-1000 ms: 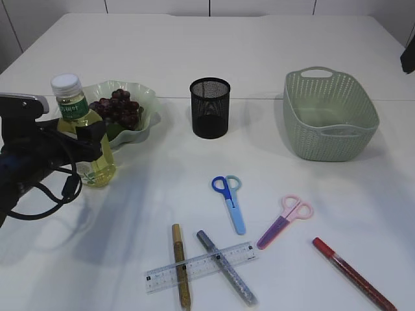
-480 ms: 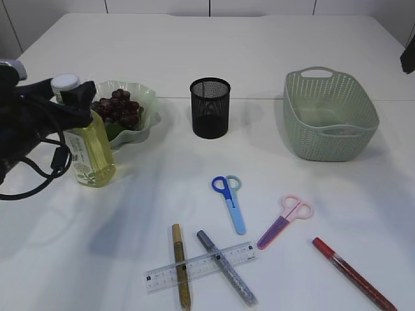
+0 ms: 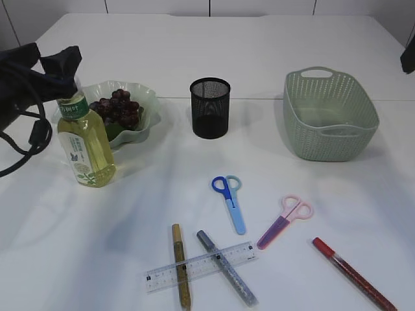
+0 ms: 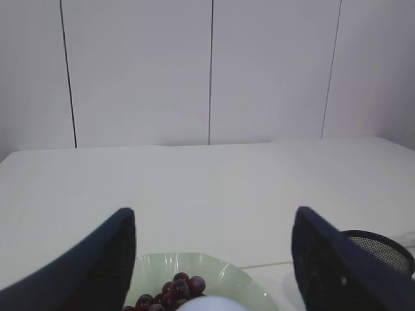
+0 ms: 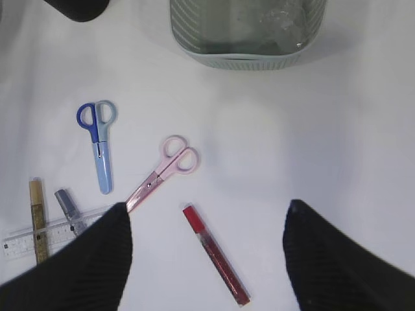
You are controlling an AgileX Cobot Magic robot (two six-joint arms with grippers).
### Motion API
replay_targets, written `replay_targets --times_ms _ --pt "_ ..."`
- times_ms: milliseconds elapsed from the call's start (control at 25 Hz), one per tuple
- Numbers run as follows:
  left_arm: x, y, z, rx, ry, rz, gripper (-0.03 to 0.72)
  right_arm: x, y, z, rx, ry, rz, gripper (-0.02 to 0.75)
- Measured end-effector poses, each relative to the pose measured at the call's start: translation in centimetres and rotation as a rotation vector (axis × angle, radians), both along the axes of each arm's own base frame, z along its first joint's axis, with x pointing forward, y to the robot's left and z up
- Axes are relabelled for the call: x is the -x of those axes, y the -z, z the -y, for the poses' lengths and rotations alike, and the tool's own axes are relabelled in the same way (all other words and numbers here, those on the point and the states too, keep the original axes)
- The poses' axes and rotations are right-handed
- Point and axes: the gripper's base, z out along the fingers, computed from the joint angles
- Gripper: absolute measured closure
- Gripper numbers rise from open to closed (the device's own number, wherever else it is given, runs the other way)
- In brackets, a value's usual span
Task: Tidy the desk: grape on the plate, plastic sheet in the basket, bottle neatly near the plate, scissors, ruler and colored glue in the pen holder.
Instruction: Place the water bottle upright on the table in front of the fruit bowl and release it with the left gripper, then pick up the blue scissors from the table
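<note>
Left gripper (image 3: 61, 68) risen off bottle (image 3: 84, 146), spread; grape (image 3: 118, 109) plate (image 3: 146, 126) just behind bottle.

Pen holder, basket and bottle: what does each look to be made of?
Pen holder: black wire mesh, probably metal; you can see through its fine grid. Basket: matte grey-green moulded plastic by the look, with a woven-style perforated wall and cut-out handles. Bottle: clear, glossy plastic most likely, with yellow liquid showing through and a green printed label at the neck.
</note>
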Motion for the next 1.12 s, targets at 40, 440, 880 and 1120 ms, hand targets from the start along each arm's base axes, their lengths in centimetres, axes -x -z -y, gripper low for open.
replay_targets --times_ms 40,440,880,1120 --pt "0.1 -0.3 0.0 -0.002 0.000 -0.009 0.146 0.0 0.0 0.0 0.000 0.000 0.000 0.174" --pt "3.1 -5.3 -0.7 -0.028 0.012 -0.077 0.148 0.0 0.0 0.0 0.000 0.000 0.000 0.174" --pt "9.9 -10.1 -2.4 -0.058 0.009 -0.330 0.148 0.0 -0.2 -0.8 -0.094 -0.013 -0.002 0.174" --pt "13.4 -13.7 -2.8 0.005 0.044 -0.492 0.183 0.1 -0.4 -1.5 -0.177 -0.022 -0.004 0.174"
